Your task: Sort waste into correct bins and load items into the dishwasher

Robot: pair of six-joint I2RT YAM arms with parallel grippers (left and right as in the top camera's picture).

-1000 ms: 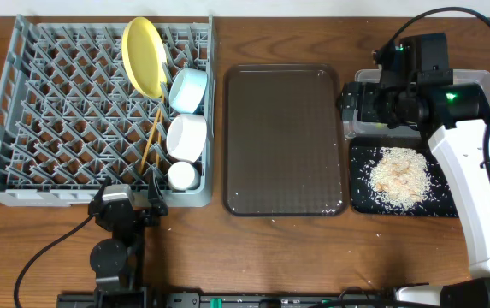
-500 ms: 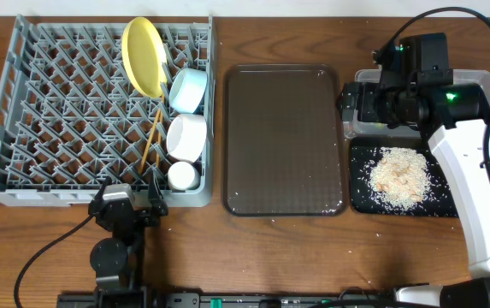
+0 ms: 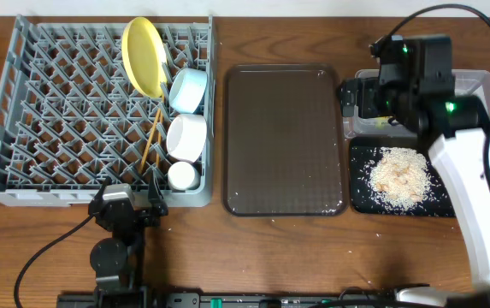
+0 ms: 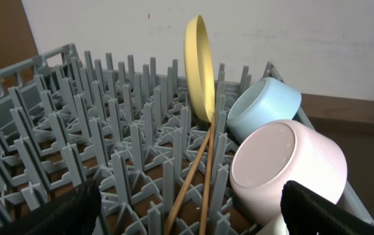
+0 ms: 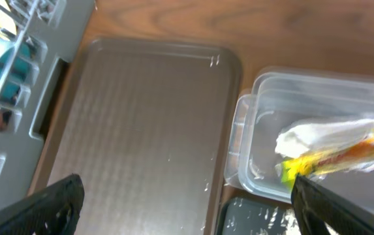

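Both claws gape empty: left claw [image 4: 190, 199] faces the dish rack [image 4: 56, 117], right claw [image 5: 196, 205] hangs over the clear box [image 5: 265, 98] rim. Inside lie the napkin [image 5: 317, 134] and wrapper [image 5: 333, 158].

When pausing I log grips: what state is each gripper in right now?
Left gripper: jaws open, holding nothing.
Right gripper: jaws open, holding nothing.

Overhead looks straight down; 2 wrist views close on rack [image 4: 108, 150], brown tray [image 5: 141, 130]
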